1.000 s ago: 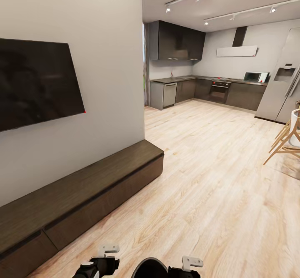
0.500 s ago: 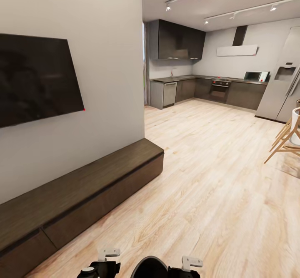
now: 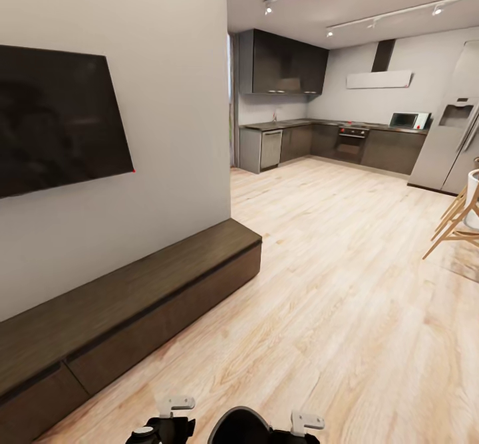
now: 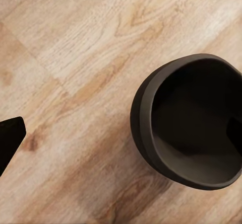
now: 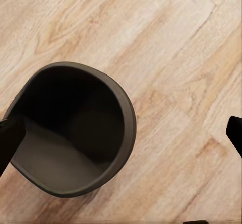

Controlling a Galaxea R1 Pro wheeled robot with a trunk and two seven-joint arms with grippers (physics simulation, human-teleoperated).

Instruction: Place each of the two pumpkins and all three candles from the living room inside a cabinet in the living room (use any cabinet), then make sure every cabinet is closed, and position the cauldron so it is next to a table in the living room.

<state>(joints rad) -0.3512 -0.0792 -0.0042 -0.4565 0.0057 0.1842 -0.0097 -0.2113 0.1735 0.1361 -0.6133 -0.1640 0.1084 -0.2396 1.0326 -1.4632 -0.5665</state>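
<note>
The black cauldron (image 3: 241, 429) sits at the bottom edge of the head view, between my left gripper (image 3: 170, 415) and right gripper (image 3: 305, 424). In the left wrist view the cauldron (image 4: 191, 128) is seen from above, empty, over the wood floor, and the left gripper (image 4: 121, 136) has its fingers far apart. The right gripper (image 5: 121, 138) is likewise open above the cauldron (image 5: 70, 128). The long dark-brown cabinet (image 3: 133, 298) runs along the wall at left, its drawer fronts shut. Pumpkins, candles and the table are out of view.
A black TV (image 3: 60, 118) hangs on the wall above the cabinet. Light wood floor (image 3: 332, 284) stretches ahead to a dark kitchen (image 3: 313, 141) with a fridge (image 3: 452, 131). Wooden-legged furniture (image 3: 459, 221) stands at the right edge.
The whole head view has shifted slightly, so the camera has moved. The cauldron sits a little higher in the picture; both grippers keep their place beside the cauldron.
</note>
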